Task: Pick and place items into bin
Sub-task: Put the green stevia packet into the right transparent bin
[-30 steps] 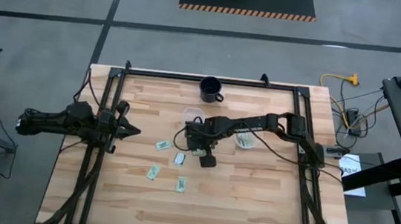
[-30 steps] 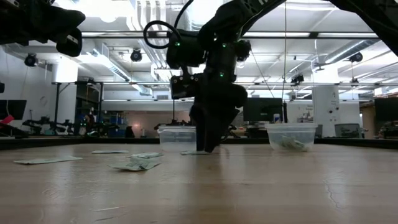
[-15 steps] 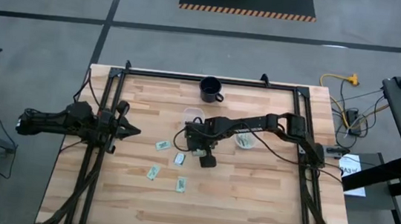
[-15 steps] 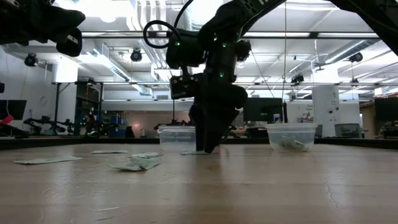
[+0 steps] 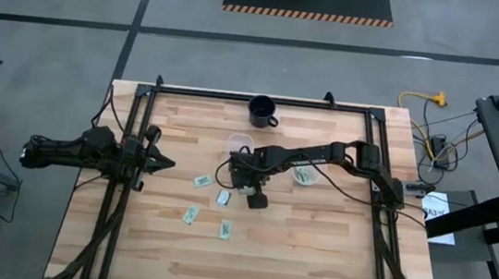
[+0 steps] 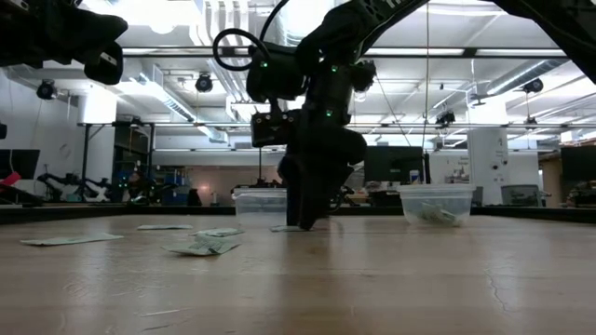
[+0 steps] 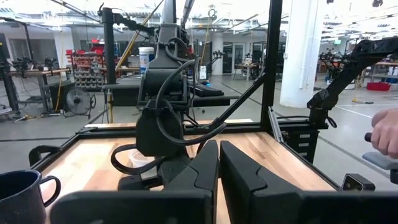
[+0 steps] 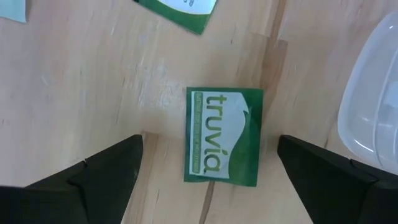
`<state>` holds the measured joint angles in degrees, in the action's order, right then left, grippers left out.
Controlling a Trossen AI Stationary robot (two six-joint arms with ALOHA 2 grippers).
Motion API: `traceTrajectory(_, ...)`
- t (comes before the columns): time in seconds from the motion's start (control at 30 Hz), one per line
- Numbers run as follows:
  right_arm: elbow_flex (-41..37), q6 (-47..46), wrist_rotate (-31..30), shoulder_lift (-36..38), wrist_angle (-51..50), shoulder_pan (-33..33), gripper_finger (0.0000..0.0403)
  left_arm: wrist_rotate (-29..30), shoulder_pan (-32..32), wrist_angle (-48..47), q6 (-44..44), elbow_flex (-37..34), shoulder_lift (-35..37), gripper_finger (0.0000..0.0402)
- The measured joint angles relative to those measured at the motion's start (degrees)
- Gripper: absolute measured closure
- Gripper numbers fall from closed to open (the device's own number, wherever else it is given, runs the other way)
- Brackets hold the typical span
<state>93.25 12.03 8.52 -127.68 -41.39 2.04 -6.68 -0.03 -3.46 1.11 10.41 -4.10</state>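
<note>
My right gripper (image 8: pixel 210 149) hangs open over the table's middle (image 5: pixel 252 196), pointing steeply down. A green and white packet (image 8: pixel 224 137) lies flat on the wood between its two fingers, touching neither. In the high view the gripper partly hides this packet. Several more packets lie flat nearby (image 5: pixel 201 180), (image 5: pixel 223 197), (image 5: pixel 190 214), (image 5: pixel 224 230). A clear cup (image 5: pixel 304 173) to the right holds packets, and another clear cup (image 5: pixel 240 144) stands behind the gripper. My left gripper (image 5: pixel 164 162) waits shut at the table's left edge, pointing level.
A dark blue mug (image 5: pixel 263 111) stands at the table's far middle. Black frame rails (image 5: pixel 123 191) run along both sides and the far edge. Bare wood lies toward the near edge (image 5: pixel 292 265). A person's hand (image 7: pixel 385 134) shows beyond the table in the left wrist view.
</note>
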Motion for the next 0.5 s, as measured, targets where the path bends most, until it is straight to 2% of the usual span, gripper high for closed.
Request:
traceTrajectory(0.2, -0.02, 3.04, -2.57, -0.04, 0.03, -0.22, 0.0035, 0.0, 0.0, 0.02, 0.0, 0.0, 0.0, 0.0401)
traceTrajectory(0.5, -0.02, 2.14, -4.64, -0.04, 0.16, -0.7, 0.0035, 0.0, 0.02, 0.0, 0.0, 0.0, 0.0, 0.0401)
